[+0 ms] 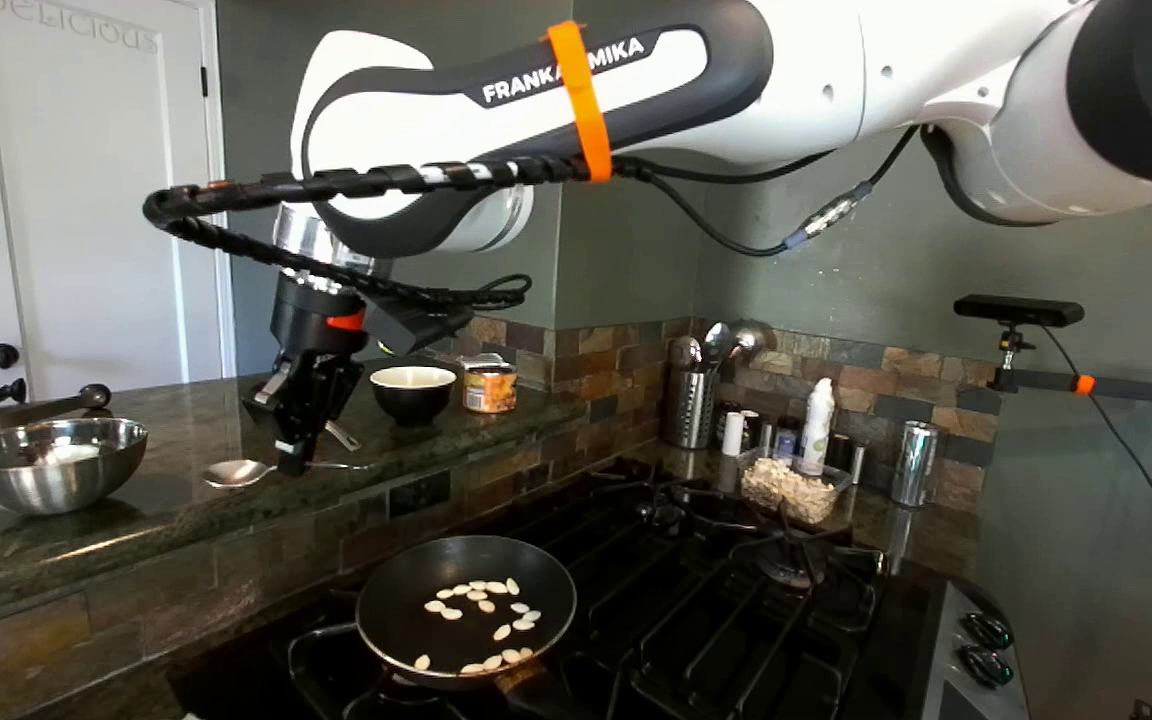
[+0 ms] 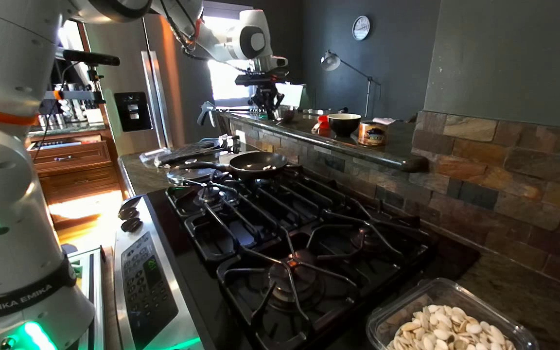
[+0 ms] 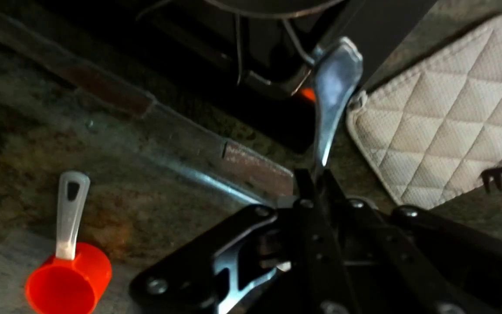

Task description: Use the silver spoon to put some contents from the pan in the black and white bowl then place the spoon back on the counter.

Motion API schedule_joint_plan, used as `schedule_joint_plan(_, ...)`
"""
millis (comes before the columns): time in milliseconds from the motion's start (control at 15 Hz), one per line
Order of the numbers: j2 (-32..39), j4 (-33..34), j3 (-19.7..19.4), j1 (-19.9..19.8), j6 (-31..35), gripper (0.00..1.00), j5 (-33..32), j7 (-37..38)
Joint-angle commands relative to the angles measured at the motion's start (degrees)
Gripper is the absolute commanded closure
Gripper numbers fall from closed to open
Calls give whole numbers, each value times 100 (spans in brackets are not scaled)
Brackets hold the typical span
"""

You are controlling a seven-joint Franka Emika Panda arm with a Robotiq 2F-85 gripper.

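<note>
My gripper (image 1: 293, 464) is shut on the silver spoon (image 1: 236, 473), near the counter's front edge. In the wrist view the spoon's handle (image 3: 337, 78) sticks out past the fingertips. Whether the spoon touches the counter (image 1: 186, 425) cannot be told. The black pan (image 1: 398, 612) sits lower down on the stove, with pale seeds (image 1: 451, 613), the contents, scattered inside. Further along the counter stands the black and white bowl (image 1: 414, 402), upright; its inside bottom is hidden in both exterior views.
A steel mixing bowl (image 1: 51, 480) and a red measuring cup (image 3: 66, 283) share the counter. An orange-brown jar (image 1: 491, 388) stands beside the black and white bowl. A quilted mitt (image 3: 447, 122) lies lower down. A clear tub of seeds (image 2: 447, 328) stands past the stove grates (image 2: 289, 233).
</note>
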Motion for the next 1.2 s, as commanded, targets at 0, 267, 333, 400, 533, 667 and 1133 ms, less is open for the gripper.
schedule_joint_plan(0,-653,-846,-1,49,-611,98,-82,328)
schedule_joint_plan(267,-1101,-1396,31,0,-1050,98,4,679)
schedule_joint_plan(333,-1226,-1561,39,-18,-1105,98,50,795)
schedule_joint_plan(400,-1347,-1706,46,-24,-1186,98,90,938)
schedule_joint_plan(533,-1572,-2001,69,-47,-1227,98,208,1185)
schedule_joint_plan(667,-1804,-2310,77,-58,-1092,98,316,1509)
schedule_joint_plan(1133,-2557,-3726,18,-259,306,98,766,2971)
